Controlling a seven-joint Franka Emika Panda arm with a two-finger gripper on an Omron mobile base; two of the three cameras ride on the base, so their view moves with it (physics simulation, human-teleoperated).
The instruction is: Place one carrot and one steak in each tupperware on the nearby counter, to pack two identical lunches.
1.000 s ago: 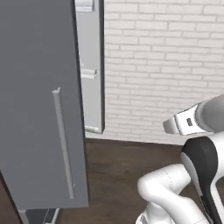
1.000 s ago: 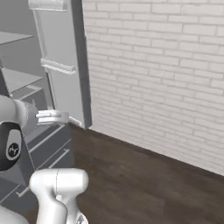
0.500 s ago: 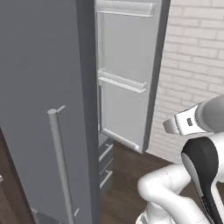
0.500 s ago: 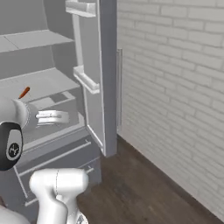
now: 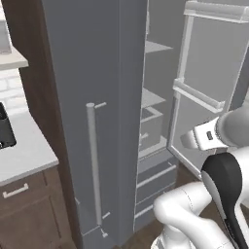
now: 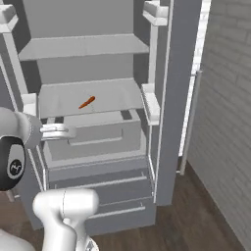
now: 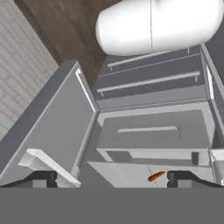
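One carrot point(image 6: 87, 102), small and orange, lies on a middle shelf of the open grey fridge point(image 6: 88, 59). In the hand view the same carrot point(image 7: 156, 176) sits low in the picture, close to the right fingertip point(image 7: 183, 177). My gripper point(image 7: 111, 179) is open with nothing between its fingers, held in front of the fridge, apart from the carrot. The hand point(image 6: 58, 131) hangs level with the crisper drawer, below the carrot's shelf. A stretch of light counter point(image 5: 24, 153) shows at the far left. The steak and the tupperware are out of view.
The fridge doors stand open on both sides, the right door point(image 6: 179, 88) with shelves and a long bar handle point(image 6: 188, 122). Drawers point(image 6: 98, 186) fill the fridge's lower part. A black toaster point(image 5: 5, 130) stands on the counter. A brick wall point(image 6: 228, 122) runs along the right.
Both base views have swung round: the brick wall has slid off to the right and the open fridge interior with the carrot now faces me in the right one. The gripper stays open.
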